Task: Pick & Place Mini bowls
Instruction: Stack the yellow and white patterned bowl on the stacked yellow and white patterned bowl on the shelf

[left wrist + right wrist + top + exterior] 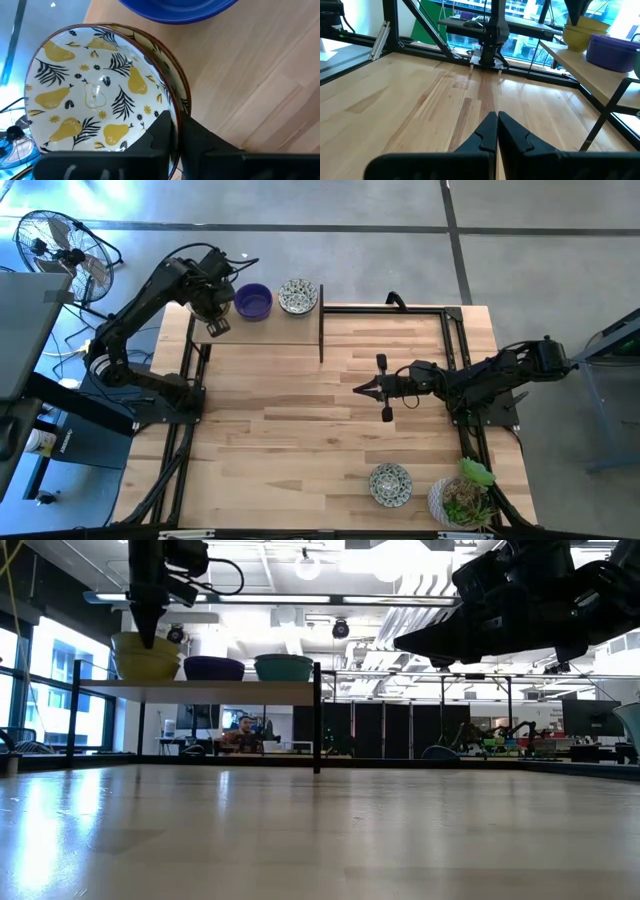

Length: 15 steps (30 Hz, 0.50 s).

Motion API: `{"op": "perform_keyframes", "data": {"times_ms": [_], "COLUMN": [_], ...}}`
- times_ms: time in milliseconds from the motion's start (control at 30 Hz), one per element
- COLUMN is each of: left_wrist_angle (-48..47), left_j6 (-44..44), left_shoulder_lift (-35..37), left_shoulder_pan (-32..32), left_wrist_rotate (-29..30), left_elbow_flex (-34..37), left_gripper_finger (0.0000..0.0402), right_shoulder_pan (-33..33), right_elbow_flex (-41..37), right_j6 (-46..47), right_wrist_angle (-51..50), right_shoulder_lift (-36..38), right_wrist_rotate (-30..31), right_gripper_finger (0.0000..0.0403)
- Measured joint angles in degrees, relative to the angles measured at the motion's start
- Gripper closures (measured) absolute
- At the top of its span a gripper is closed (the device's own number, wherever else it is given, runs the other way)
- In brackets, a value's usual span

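Yellow pear-patterned ceramic bowl (97, 90) pinched at its rim by left pincer (172, 132), on the raised wooden shelf's (262, 330) end.
Release only once seated flat, clear of purple bowl (253, 301); right pincer (362, 389) idles closed mid-desk.

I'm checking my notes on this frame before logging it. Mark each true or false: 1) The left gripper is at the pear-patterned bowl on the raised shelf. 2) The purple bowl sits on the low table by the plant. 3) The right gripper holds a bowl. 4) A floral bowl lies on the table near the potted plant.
1) True. The left gripper is shut on the rim of the pear-patterned bowl on the shelf.
2) False. The purple bowl stands on the shelf, beside a floral bowl.
3) False. The right gripper is shut and empty, above the table.
4) True. A second floral bowl lies beside the potted plant.
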<state>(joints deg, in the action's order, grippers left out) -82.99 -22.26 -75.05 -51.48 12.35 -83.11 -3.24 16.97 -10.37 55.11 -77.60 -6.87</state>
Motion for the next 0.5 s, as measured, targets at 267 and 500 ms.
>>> {"op": "perform_keyframes", "data": {"times_ms": [267, 500], "left_wrist_angle": [-0.4, -1.4], "left_j6": [-0.6, -1.7], "left_shoulder_lift": [0.0, 0.1], "left_shoulder_pan": [0.0, 0.1], "left_wrist_rotate": [0.3, -0.3], "left_elbow_flex": [0.0, 0.0], "left_gripper_finger": [0.0324, 0.0291], "right_shoulder_pan": [0.0, 0.0], "right_elbow_flex": [0.0, 0.0], "right_j6": [0.0, 0.0], "right_wrist_angle": [0.0, 0.0], "right_shoulder_lift": [0.0, 0.0], "right_wrist_rotate": [0.0, 0.0], "right_gripper_finger": [0.0402, 0.0402]}}
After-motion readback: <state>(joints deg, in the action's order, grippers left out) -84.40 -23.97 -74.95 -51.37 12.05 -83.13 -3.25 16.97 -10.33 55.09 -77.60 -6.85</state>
